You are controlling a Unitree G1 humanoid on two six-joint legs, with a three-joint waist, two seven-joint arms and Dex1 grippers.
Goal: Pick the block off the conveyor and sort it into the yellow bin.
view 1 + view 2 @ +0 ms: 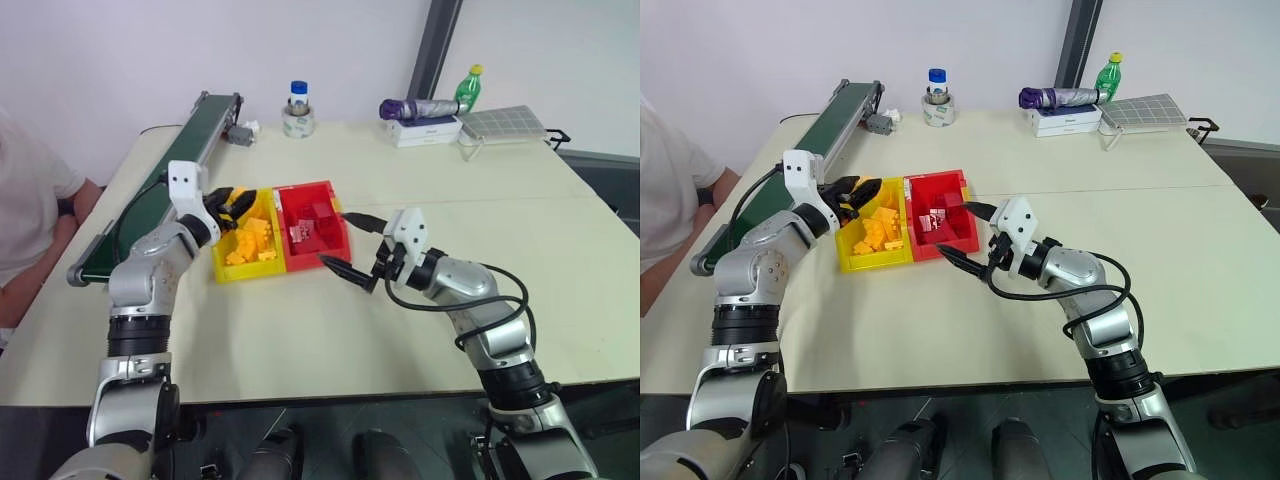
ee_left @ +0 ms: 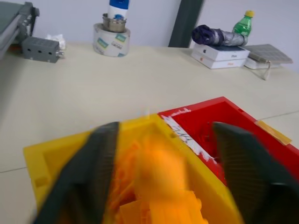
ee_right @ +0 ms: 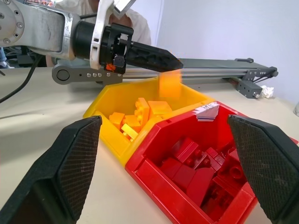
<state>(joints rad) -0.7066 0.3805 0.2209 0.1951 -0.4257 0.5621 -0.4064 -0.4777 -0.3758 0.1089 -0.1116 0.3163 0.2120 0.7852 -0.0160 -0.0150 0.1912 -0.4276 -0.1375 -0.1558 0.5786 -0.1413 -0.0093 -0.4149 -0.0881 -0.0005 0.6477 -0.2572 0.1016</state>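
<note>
Left end effector (image 1: 236, 203) released | block (image 3: 168, 84) just below, above yellow bin (image 3: 105, 105)

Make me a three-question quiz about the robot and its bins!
1. Where is the left pincer?
A. over the yellow bin
B. over the conveyor
C. beside the green bottle

2. What colour is the bin joined to the yellow bin?
A. blue
B. red
C. green

3. How is the right pincer?
A. open
B. shut on a brick
C. shut, empty

Answers:
1. A, its fingers hang above the yellow bricks.
2. B, the red bin sits against it.
3. A, its fingers stand wide apart.
</note>
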